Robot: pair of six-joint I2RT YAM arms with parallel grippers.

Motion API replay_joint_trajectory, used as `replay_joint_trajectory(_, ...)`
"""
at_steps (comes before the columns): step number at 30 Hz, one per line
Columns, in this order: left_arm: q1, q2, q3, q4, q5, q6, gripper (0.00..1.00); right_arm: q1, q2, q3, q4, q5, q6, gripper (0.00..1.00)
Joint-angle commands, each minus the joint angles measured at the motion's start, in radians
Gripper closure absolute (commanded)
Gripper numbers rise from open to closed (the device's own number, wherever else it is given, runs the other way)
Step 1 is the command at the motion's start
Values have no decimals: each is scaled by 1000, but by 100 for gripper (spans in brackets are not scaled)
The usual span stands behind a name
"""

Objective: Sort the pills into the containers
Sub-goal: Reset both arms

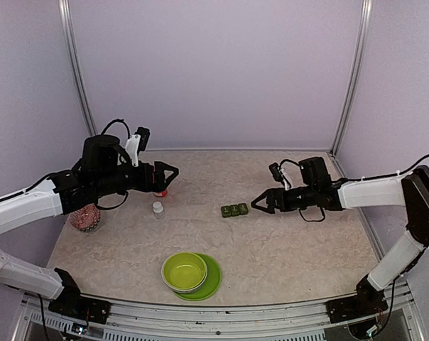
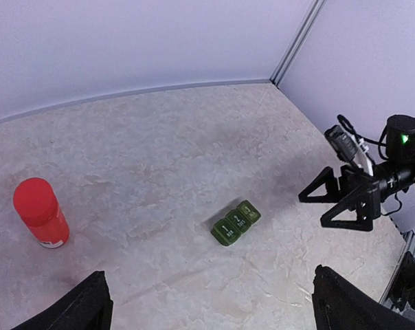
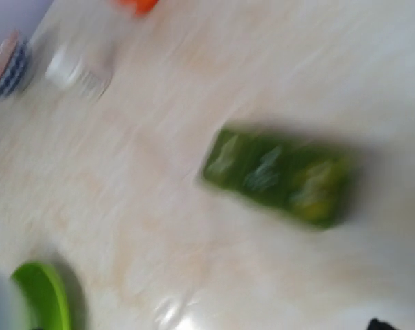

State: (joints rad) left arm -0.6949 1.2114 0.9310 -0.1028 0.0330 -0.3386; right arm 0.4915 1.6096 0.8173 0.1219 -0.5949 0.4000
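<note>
The containers [image 1: 234, 210], a dark green strip of three joined lidded compartments, lie on the marble table [image 1: 300, 245] right of centre, lids shut. In the left wrist view the containers [image 2: 236, 222] show no readable numbers on their lids. My right gripper [image 1: 258, 204] hovers open just right of them, with nothing between its fingers; the same gripper [image 2: 312, 212] shows in the left wrist view. The right wrist view is blurred, with the containers [image 3: 279, 175] just ahead. My left gripper [image 1: 172, 177] stands open and empty at the back left, above an orange-red bottle [image 1: 160, 192]. Pills are out of view.
A small clear vial with a white cap [image 1: 158, 209] stands near the orange-red bottle [image 2: 40, 212]. A lime-green bowl [image 1: 185, 271] on its plate [image 1: 212, 282] sits near the front edge. A red patterned object [image 1: 85, 217] is at the far left under the left arm.
</note>
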Motion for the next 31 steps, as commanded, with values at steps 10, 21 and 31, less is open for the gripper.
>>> replay_joint_trajectory(10, 126, -219, -145, -19, -252, 92, 1, -74, -393, -16, -229, 753, -151, 0)
replay_joint_trajectory(21, 177, -294, -182, -10, -341, 80, 1, -74, -776, -188, -108, 944, -195, 0)
replay_joint_trajectory(31, 183, -323, -210, -13, -328, 57, 1, -74, -793, -203, -86, 930, -202, 0)
